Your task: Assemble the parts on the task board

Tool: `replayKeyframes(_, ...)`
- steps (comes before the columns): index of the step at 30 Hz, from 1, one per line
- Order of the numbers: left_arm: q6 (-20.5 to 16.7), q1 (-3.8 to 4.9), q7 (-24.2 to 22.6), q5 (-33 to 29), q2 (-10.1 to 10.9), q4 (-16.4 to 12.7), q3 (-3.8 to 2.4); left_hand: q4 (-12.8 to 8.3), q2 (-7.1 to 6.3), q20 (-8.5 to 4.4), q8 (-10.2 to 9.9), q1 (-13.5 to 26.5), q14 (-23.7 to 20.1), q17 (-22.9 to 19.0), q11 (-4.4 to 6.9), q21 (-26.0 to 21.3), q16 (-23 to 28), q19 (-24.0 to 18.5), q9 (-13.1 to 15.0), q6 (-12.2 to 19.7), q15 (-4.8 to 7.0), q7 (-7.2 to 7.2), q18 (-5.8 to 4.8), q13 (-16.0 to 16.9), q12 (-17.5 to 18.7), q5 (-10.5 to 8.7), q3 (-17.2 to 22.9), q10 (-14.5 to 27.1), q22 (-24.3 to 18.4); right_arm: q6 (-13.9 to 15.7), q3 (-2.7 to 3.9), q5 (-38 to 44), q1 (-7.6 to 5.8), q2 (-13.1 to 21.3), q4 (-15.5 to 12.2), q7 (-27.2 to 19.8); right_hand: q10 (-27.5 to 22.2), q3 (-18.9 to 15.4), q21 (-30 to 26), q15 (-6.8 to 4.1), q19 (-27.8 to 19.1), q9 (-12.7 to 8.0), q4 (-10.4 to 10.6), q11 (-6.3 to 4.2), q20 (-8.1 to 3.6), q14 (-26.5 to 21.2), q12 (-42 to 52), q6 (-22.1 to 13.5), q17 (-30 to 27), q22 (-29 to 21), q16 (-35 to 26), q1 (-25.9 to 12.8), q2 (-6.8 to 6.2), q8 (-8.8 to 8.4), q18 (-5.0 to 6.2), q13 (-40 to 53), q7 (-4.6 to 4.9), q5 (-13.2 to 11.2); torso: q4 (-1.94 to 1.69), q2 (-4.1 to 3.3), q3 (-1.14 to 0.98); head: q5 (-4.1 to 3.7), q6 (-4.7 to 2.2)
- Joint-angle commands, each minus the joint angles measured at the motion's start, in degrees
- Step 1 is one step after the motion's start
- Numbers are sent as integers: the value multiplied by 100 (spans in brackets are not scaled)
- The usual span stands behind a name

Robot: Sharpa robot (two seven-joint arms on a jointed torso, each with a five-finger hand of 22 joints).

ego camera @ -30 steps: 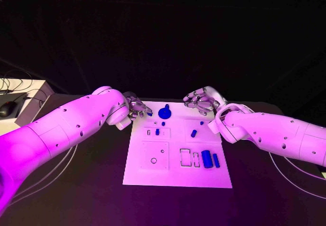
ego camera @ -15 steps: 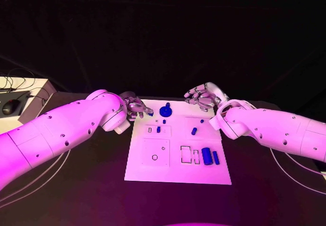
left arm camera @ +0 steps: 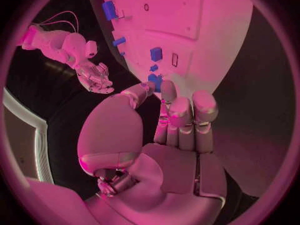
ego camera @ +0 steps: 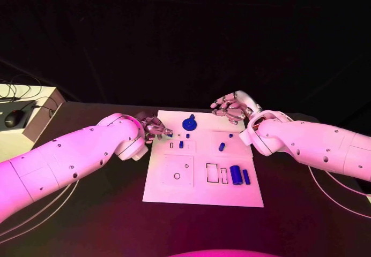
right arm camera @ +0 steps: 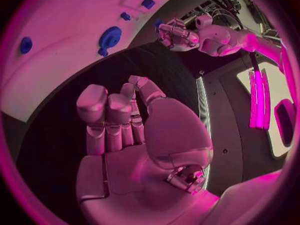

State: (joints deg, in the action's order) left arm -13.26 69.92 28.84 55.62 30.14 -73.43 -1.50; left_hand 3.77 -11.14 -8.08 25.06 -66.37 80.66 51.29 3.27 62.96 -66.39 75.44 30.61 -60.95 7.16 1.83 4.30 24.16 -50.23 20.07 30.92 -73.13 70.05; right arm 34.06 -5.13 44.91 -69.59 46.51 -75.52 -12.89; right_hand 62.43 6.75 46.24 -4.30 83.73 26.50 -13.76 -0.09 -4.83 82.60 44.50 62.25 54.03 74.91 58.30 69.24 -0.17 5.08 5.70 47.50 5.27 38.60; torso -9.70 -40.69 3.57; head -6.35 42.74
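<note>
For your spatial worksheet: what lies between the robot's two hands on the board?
In the head view, the round blue part sits on the task board between left hand and right hand.

The left arm (ego camera: 69, 160) reaches in across the table, and its left hand (ego camera: 155, 127) hangs with fingers curled loosely inward and a small blue piece between them; the left wrist view shows those fingers (left arm camera: 181, 117) side by side with the thumb bent across. The right arm (ego camera: 309, 144) comes in bent at the wrist, its right hand (ego camera: 230, 108) raised, fingers (right arm camera: 103, 115) half-curled and holding nothing
</note>
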Motion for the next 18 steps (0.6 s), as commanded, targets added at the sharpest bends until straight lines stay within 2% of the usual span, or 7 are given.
replayKeyframes(1,-156,-36,-18,102,-12,-18,20,-444,7,-28,12,-47,-5,-8,228,37,-8,7,1375,-403,54,-343,-50,-6,-38,35,464,-279,7,-66,3,55,8,3,-5,-44,-45,31,5,4,348,5,-10,-12,-26,3,-10,-1,7,598,2,7,-19,-23,22,-10,43,25,8,-10,-3,-1,9)
replayKeyframes(7,0,-73,74,83,-42,13,66,-468,16,-37,7,-31,-7,-25,232,44,-18,12,1403,-416,59,-348,-58,-24,-41,43,463,-294,13,-65,3,54,11,9,-9,-44,-45,31,5,4,348,5,-10,-12,-26,3,-10,-1,7,598,2,7,-19,-23,22,-10,43,25,7,-17,-8,1,26)
replayKeyframes(18,424,-84,259,53,-111,84,93,-470,76,-60,-8,-12,-16,-67,250,26,-34,0,1446,-472,72,-378,-87,-99,-44,34,335,-343,5,-66,3,49,13,16,-15,-47,-45,31,5,4,348,5,-10,-12,-26,3,-10,-1,7,598,2,7,-19,-23,22,-10,43,25,8,-16,-9,2,43)
